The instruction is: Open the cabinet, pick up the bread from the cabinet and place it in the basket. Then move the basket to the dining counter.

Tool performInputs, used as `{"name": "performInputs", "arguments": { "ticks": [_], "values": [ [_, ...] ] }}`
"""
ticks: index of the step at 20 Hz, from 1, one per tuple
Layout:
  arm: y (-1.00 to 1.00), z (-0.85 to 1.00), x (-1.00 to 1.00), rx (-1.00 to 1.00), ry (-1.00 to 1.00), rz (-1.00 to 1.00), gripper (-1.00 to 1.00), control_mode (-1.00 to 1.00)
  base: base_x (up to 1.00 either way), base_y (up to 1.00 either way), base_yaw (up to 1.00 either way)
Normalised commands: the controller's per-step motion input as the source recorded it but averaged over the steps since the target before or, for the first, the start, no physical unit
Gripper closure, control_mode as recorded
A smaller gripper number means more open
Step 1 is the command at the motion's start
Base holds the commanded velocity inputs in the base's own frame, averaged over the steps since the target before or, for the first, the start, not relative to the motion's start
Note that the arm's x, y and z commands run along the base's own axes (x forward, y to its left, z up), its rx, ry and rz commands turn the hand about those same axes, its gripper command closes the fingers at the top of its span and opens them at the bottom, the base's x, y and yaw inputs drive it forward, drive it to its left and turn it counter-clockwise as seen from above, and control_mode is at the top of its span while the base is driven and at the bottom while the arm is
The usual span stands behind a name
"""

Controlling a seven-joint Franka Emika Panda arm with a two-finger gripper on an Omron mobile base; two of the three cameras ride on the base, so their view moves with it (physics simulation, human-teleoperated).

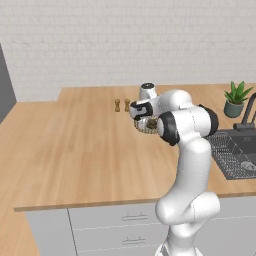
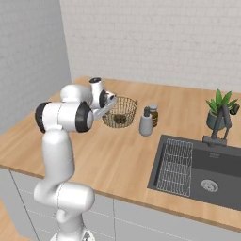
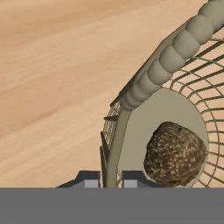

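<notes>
The hand view is showing the lumpy dark-brown bread (image 3: 175, 154) lying inside the round tan wire basket (image 3: 183, 41); the gripper (image 3: 109, 180) is open around that basket's rim.

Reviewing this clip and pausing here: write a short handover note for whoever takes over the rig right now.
Gripper: open around the basket's rim, not gripping it.
Bread: lying in the basket, on its beige base.
Basket: over the dining counter, near the grey dispenser and a brown jar; whether it rests on the wood or hangs just above it cannot be told.
Done: bread is in the basket.
Left: confirm the basket is in place, then move the gripper clear.
</notes>
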Motion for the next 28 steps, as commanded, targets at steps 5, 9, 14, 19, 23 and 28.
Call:
{"name": "performInputs", "arguments": {
  "ticks": [5, 9, 14, 19, 23, 28],
  "values": [
    [-0.04, -0.45, 0.50, 0.00, 0.01, 0.00, 1.00, -1.00, 0.00, 0.00, 0.00],
    [0.00, -0.60, 0.11, 0.00, 0.03, 0.00, 1.00, -1.00, 0.00, 0.00, 0.00],
    [0.00, -0.29, 0.10, 0.00, 0.00, 0.00, -1.00, -1.00, 0.00, 0.00, 0.00],
    [0.00, -0.02, -0.03, 0.00, 0.00, 0.00, -1.00, -1.00, 0.00, 0.00, 0.00],
    [0.00, 0.18, -0.01, 0.00, -0.01, -0.01, -1.00, -1.00, 0.00, 0.00, 0.00],
    [0.00, 0.59, -0.47, 0.00, -0.05, 0.00, -1.00, -1.00, 0.00, 0.00, 0.00]
  ]
}}
